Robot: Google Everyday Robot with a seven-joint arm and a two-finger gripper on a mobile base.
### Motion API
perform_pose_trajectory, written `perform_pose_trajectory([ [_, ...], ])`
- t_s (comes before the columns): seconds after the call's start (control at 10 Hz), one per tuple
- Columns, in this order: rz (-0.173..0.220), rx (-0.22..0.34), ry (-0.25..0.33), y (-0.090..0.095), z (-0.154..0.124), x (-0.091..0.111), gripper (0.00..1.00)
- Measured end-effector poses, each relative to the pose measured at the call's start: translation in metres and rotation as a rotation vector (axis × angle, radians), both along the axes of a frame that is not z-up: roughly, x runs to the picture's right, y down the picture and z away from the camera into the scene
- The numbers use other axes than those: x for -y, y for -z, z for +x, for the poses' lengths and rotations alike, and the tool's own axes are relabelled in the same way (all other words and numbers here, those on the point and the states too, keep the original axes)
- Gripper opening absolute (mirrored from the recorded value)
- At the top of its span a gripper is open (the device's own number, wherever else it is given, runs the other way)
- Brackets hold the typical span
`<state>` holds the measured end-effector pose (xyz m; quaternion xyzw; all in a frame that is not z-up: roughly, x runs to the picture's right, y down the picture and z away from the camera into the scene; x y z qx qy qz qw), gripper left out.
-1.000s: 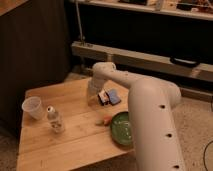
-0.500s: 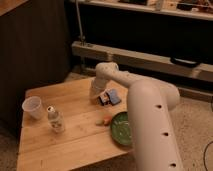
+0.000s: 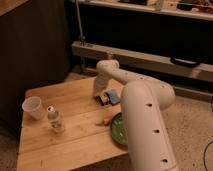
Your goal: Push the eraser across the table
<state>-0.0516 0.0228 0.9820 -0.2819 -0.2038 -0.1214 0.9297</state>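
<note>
A: What was set to the left of the gripper (image 3: 100,97), and why there?

B: A white cup (image 3: 33,107) was stood well to its left near the table (image 3: 60,145) edge, and a small clear bottle (image 3: 55,120) was stood upright just beside the cup, nearer the front. Both were probably kept apart from the working spot so that a push would not knock them over

A: And the gripper itself?

B: It was lowered to the tabletop at the far side, at the end of the big white arm (image 3: 145,120). Whether it was wide or narrow could not be told, and nothing could be seen to be held

A: Where was the eraser?

B: The eraser (image 3: 105,98) was lain flat on the wood right beside the gripper, just to its right, perhaps touched already; a flat blue pad (image 3: 114,96) was lain against its far right side. The low placement was judged to suit a sideways shove rather than a lift

A: Further right?

B: A small orange item (image 3: 106,119) and a green plate (image 3: 118,131) were placed in front of the gripper, partly hidden by the arm

A: Any writing?

B: None could be read; only red and dark marks were made out on the eraser
</note>
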Motion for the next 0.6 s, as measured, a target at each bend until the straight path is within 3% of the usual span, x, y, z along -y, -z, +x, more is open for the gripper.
perform_pose_trajectory([
  [0.6,-0.017,-0.1,-0.06,0.005,0.069,-0.006,0.0],
])
